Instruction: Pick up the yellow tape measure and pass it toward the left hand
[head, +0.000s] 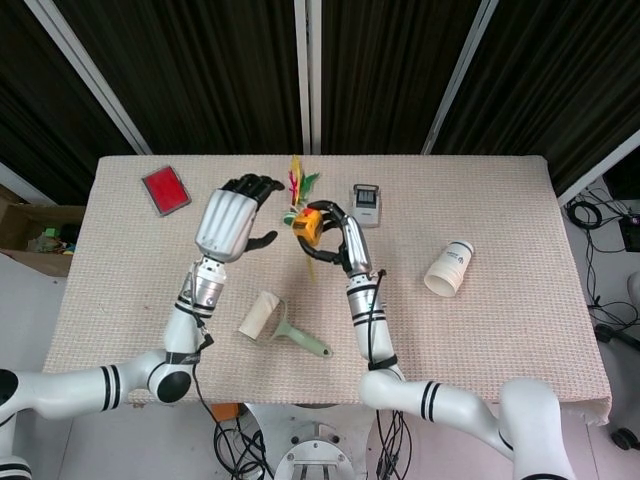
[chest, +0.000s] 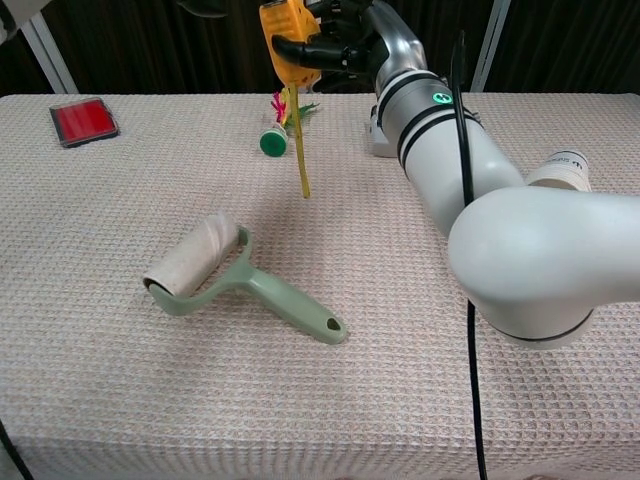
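My right hand (head: 335, 232) holds the yellow tape measure (head: 307, 224) up above the table, left of centre. In the chest view the tape measure (chest: 284, 42) sits in that hand (chest: 345, 40) near the top edge, and a strip of yellow tape (chest: 298, 140) hangs down from it. My left hand (head: 230, 222) is raised a short way to the left of the tape measure, fingers apart, holding nothing. A small gap separates it from the tape measure. Only a dark sliver of the left hand (chest: 205, 8) shows in the chest view.
A green lint roller (head: 278, 327) lies on the woven tablecloth below the hands. A shuttlecock (chest: 276, 130) and a grey timer (head: 367, 204) sit at the back. A red case (head: 165, 189) is far left. A paper cup (head: 449, 267) lies on the right.
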